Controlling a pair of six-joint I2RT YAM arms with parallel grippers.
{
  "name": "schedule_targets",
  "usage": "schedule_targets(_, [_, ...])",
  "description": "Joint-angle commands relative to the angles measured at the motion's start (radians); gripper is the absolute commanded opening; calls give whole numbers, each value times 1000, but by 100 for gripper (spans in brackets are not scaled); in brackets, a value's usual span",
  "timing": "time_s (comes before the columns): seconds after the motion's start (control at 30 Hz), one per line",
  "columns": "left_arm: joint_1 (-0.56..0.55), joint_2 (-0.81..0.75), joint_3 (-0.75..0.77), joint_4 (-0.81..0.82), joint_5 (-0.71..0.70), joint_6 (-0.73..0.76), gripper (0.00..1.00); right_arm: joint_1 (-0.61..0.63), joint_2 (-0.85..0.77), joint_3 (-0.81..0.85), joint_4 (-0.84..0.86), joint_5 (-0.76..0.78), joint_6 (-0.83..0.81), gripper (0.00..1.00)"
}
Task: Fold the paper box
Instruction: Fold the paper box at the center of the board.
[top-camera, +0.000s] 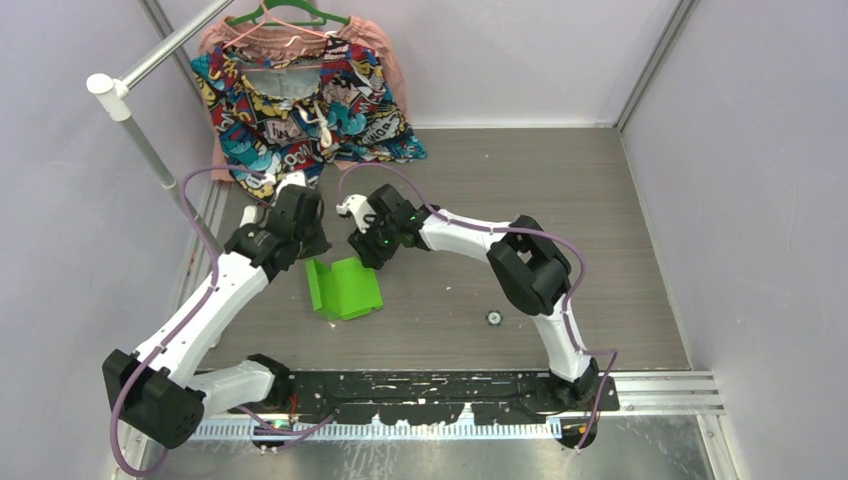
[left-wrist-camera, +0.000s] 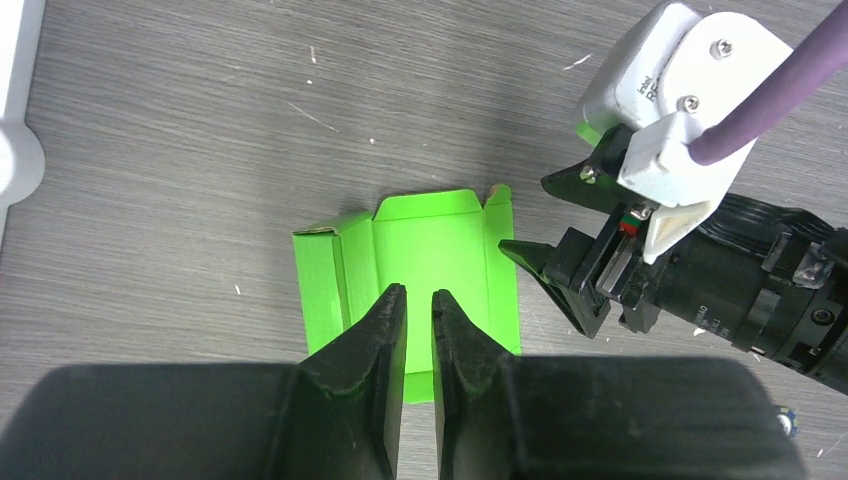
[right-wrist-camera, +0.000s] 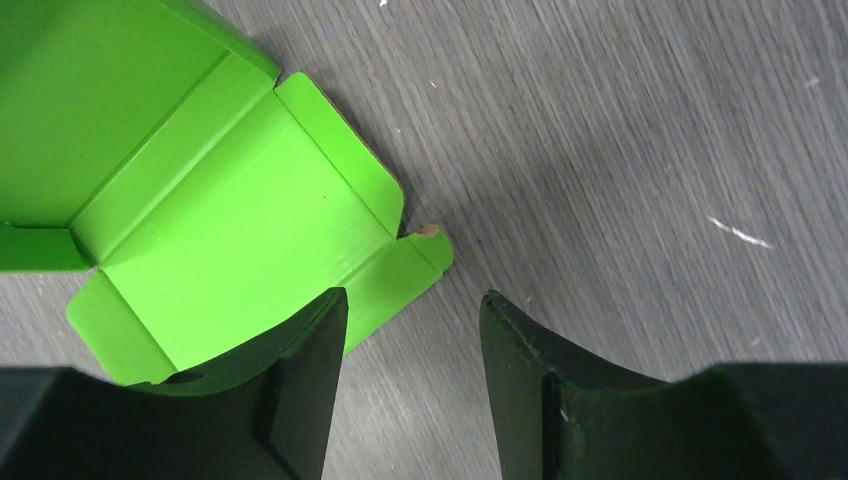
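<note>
Left wrist view: the left pincer (left-wrist-camera: 418, 292) stands narrow, a thin slit between its fingers (left-wrist-camera: 385, 330), with nothing seen clamped in it. Straight beyond and below the tips lies the paper box (left-wrist-camera: 430, 250), partly folded, with its flaps open. The fingers hide its near end.

On the right wrist view the right pincer (right-wrist-camera: 414, 300) stands wide, with a corner of a box flap and bare bench (right-wrist-camera: 650, 150) in the gap. The rest of the box sits off to one side of that gap, and one fingertip covers the edge of a flap. Whether it touches the card I cannot tell.

From the top view both sets of tips are hidden under the wrists, and the box shows just nearer the bases than both heads. To the right of the right pincer the bench lies open apart from a small round object (top-camera: 493, 318). Behind the left pincer a patterned garment (top-camera: 310, 110) lies close, with walls beyond.
</note>
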Motion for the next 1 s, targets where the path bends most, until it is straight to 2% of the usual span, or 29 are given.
schedule_targets(0.0, [32, -31, 6, 2, 19, 26, 16, 0, 8, 49, 94, -76, -67, 57])
schedule_targets(0.1, [55, -39, 4, 1, 35, 33, 16, 0, 15, 51, 132, -93, -75, 57])
schedule_targets(0.3, [88, -53, 2, -7, 54, 40, 16, -2, 59, 113, 107, -134, -104, 58])
schedule_targets(0.63, [113, -56, -2, -7, 81, 44, 15, 11, 78, 111, 111, -186, -122, 56])
schedule_targets(0.87, [116, -58, -4, -5, 90, 39, 15, 26, 115, 127, 112, -170, -144, 57])
schedule_targets(0.97, [116, -62, -3, -9, 89, 39, 14, 27, 116, 109, 169, -141, -139, 59])
